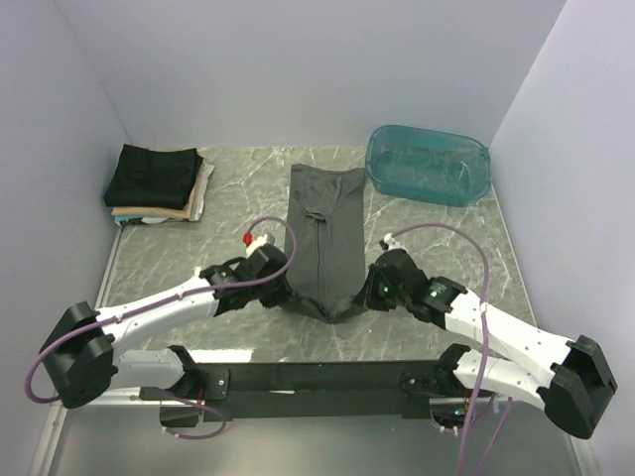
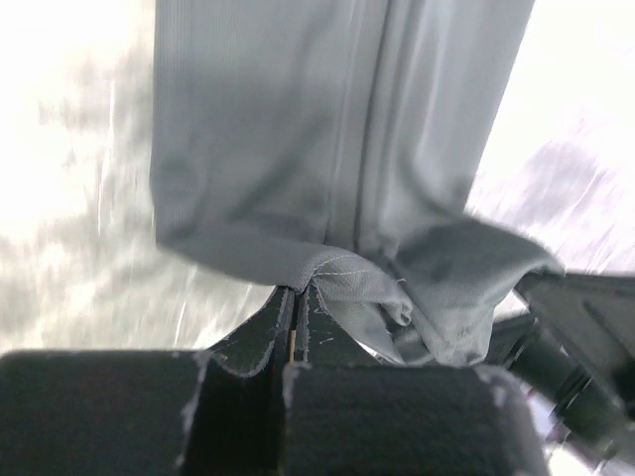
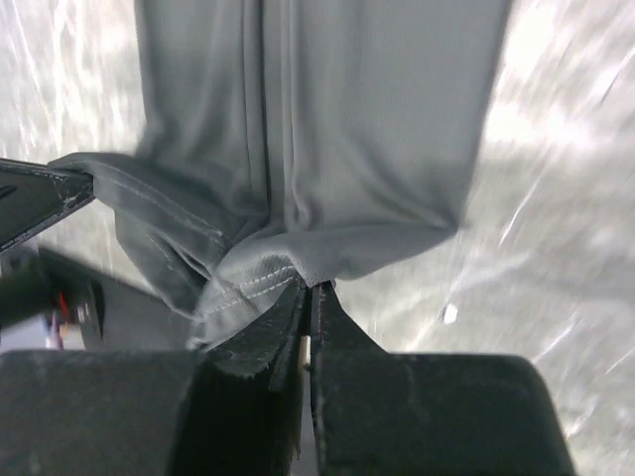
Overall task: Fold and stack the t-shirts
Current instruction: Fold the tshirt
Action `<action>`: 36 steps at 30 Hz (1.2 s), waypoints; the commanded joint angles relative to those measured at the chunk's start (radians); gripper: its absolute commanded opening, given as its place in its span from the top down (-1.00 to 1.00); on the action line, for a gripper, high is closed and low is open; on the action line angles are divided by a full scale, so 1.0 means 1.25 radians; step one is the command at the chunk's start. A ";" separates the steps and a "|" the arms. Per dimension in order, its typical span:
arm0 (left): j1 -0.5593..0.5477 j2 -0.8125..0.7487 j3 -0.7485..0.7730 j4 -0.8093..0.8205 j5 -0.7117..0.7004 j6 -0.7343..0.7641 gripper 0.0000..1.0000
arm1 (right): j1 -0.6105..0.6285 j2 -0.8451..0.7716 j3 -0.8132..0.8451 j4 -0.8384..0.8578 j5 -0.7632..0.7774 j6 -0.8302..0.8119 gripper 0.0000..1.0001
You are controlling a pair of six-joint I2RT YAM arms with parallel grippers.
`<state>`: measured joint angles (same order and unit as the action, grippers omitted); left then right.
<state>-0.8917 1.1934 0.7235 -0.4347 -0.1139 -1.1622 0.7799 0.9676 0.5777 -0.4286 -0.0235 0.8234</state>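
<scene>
A dark charcoal-grey t-shirt (image 1: 325, 233) lies folded into a long narrow strip down the middle of the table. My left gripper (image 1: 288, 290) is shut on its near left corner, the hem pinched between the fingers (image 2: 301, 286). My right gripper (image 1: 365, 293) is shut on its near right corner, stitched hem at the fingertips (image 3: 306, 283). Both hold the near end lifted off the table. A stack of folded shirts (image 1: 159, 184), black on top with tan and cream below, sits at the far left.
A translucent teal plastic tub (image 1: 428, 164) stands at the far right. Marble tabletop (image 1: 218, 233) lies bare between the stack and the grey shirt. White walls close in the back and both sides.
</scene>
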 commanded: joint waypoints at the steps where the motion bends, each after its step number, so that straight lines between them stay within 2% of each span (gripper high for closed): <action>1: 0.053 0.042 0.060 0.062 -0.035 0.061 0.99 | -0.040 0.031 0.081 0.043 0.080 -0.068 1.00; 6: 0.133 0.119 0.157 0.067 -0.045 0.121 0.99 | -0.086 0.112 0.164 0.086 0.127 -0.114 1.00; 15: 0.221 0.224 0.281 0.105 -0.038 0.219 0.99 | -0.161 0.238 0.285 0.101 0.123 -0.160 1.00; 28: 0.272 0.358 0.377 0.134 0.031 0.323 0.99 | -0.218 0.370 0.364 0.118 0.075 -0.184 1.00; 36: 0.290 0.447 0.462 0.096 0.060 0.374 0.99 | -0.247 0.424 0.392 0.116 0.064 -0.189 1.00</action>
<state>-0.5396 1.7214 1.2423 -0.3183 -0.0757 -0.7490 0.4892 1.4830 1.0153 -0.3099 0.0586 0.6048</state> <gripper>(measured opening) 0.015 0.048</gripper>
